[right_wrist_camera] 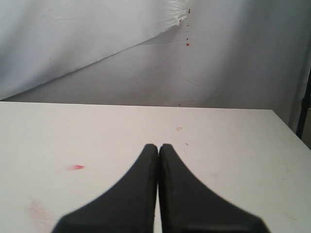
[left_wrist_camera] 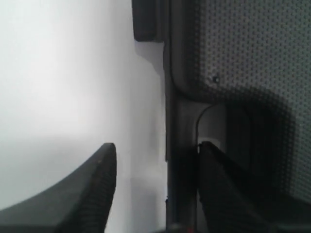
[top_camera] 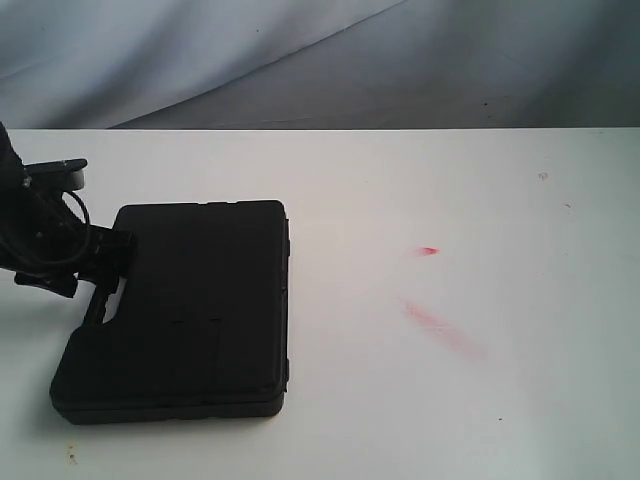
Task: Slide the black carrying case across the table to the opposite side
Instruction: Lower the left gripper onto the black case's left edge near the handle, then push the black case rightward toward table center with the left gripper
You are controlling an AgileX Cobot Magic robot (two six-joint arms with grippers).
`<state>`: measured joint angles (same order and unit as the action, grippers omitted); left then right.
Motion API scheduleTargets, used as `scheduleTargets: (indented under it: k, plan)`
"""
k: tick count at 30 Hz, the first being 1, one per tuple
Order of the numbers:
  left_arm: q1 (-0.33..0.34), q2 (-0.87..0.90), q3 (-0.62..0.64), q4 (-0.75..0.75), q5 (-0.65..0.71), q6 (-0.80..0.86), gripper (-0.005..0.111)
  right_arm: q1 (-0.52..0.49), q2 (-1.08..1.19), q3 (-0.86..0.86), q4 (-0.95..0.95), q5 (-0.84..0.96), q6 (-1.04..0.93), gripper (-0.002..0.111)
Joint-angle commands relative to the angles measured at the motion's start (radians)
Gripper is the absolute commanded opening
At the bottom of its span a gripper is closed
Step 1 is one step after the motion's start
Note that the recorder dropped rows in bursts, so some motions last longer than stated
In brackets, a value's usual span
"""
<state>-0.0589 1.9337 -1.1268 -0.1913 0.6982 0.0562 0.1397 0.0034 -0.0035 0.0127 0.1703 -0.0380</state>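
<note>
The black carrying case lies flat on the left part of the white table, its handle pointing left. My left gripper is at that handle and stands open. In the left wrist view the left gripper straddles the handle bar: one finger is over bare table, the other sits inside the handle opening against the bar. The case's dimpled lid fills the far side. My right gripper is shut on nothing above the table and does not show in the exterior view.
Red smears and a small red mark lie on the tabletop right of the case. A grey cloth backdrop hangs behind the table's far edge. The table's right edge shows in the right wrist view.
</note>
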Motion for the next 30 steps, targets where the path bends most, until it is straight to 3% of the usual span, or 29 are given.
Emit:
scheduleTargets:
  k: [1,14,17,21,30]
  plan:
    - [-0.003,-0.001,-0.006,-0.010,-0.012,0.006,0.030,0.001,-0.003,0.004,-0.004,-0.008,-0.001,0.000]
    - [-0.003,0.062,-0.006,-0.040,-0.022,0.004,0.034,0.001,-0.003,0.004,-0.004,-0.008,-0.001,0.000]
    - [-0.003,0.063,-0.006,-0.065,-0.029,0.004,0.027,0.001,-0.003,0.004,-0.004,-0.008,-0.001,0.000]
    - [-0.003,0.063,-0.006,-0.114,-0.029,0.004,0.002,0.001,-0.003,0.004,-0.004,-0.008,-0.001,0.000]
    - [-0.085,0.073,-0.006,-0.144,-0.052,-0.011,0.000,0.001,-0.003,0.004,-0.004,-0.008,-0.001,0.000]
